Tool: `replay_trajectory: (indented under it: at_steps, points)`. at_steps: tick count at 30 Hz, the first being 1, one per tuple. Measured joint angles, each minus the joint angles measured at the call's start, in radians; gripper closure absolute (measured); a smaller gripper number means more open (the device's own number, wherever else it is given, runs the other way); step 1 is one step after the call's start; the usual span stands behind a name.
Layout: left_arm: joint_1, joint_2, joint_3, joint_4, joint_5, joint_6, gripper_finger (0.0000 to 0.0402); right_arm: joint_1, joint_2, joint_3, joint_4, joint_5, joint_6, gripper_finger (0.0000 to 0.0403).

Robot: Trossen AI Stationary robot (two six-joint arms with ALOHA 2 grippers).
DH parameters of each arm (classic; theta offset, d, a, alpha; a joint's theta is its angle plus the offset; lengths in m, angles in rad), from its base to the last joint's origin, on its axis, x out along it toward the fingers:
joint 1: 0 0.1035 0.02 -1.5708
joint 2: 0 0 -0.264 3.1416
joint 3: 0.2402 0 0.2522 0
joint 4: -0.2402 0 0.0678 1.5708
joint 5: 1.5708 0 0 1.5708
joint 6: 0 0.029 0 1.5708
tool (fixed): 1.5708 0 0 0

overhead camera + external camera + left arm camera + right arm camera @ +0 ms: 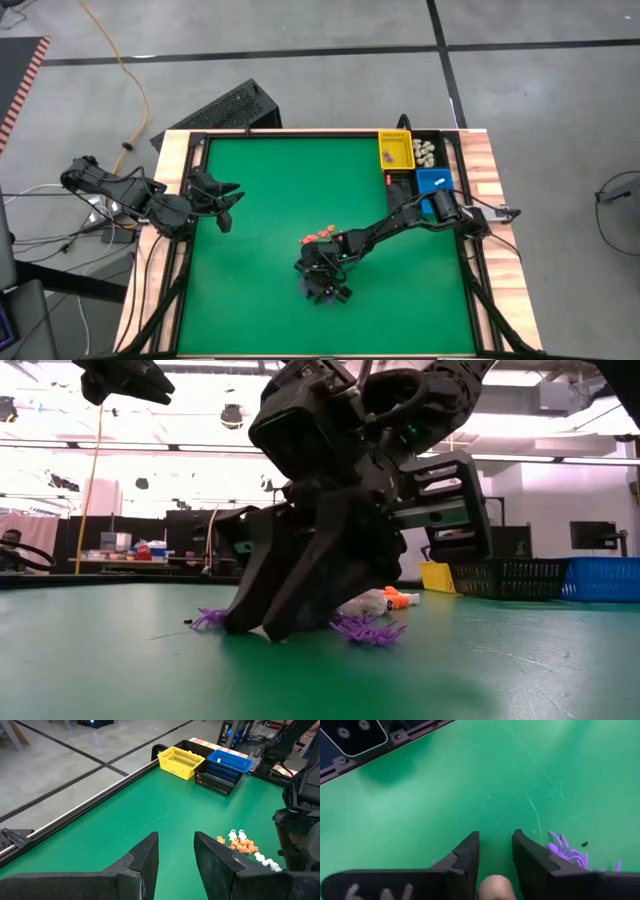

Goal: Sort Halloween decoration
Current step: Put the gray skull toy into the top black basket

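Small Halloween decoration trinkets lie mid-table: orange ones (320, 235) and white ones (235, 836), with purple spiders (565, 852) on the green mat beside my right gripper (496, 837). That gripper slants down with its fingertips (270, 625) at the mat. Its fingers stand apart on either side of a cream, rounded trinket (495, 887). More purple spiders (365, 628) lie around its fingers. My left gripper (176, 840) hangs open above the table's left side (232, 205), with nothing between its fingers. My right gripper comes slanting down from the table's right, its fingertips (262, 628) at the green mat. The cream trinket (495, 885) sits between the two fingers, back from their free ends. Whether the fingers touch it, I cannot tell.
A yellow bin (395, 150), a blue bin (433, 182) and a black bin (217, 780) stand at the far right corner; one compartment there holds cream trinkets (427, 152). A raised black frame (190, 250) borders the mat. The mat's left and near parts are bare green.
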Motion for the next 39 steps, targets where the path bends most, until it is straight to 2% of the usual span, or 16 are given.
replay_trajectory:
  at_steps: [9, 17, 21, 29, 39]
  points:
    - [0.000, 0.000, 0.000, 0.000, 0.000, 0.000, 0.0288, -0.008, 0.000, 0.000, -0.002, 0.001, 0.023, 0.0304]
    - [0.000, 0.000, 0.000, 0.000, 0.000, 0.001, 0.0288, -0.030, 0.000, 0.019, -0.017, 0.000, 0.112, 0.0308]
    - [0.000, 0.000, 0.000, 0.000, -0.001, 0.000, 0.0288, -0.042, -0.017, 0.048, -0.024, 0.010, 0.089, 0.0309]
    - [0.000, 0.000, 0.000, -0.003, -0.001, 0.001, 0.0288, -0.076, -0.121, 0.065, -0.150, 0.067, 0.009, 0.0310]
    - [0.000, 0.001, 0.000, -0.002, -0.001, 0.001, 0.0288, -0.251, -0.320, 0.064, -0.380, 0.168, 0.015, 0.0310]
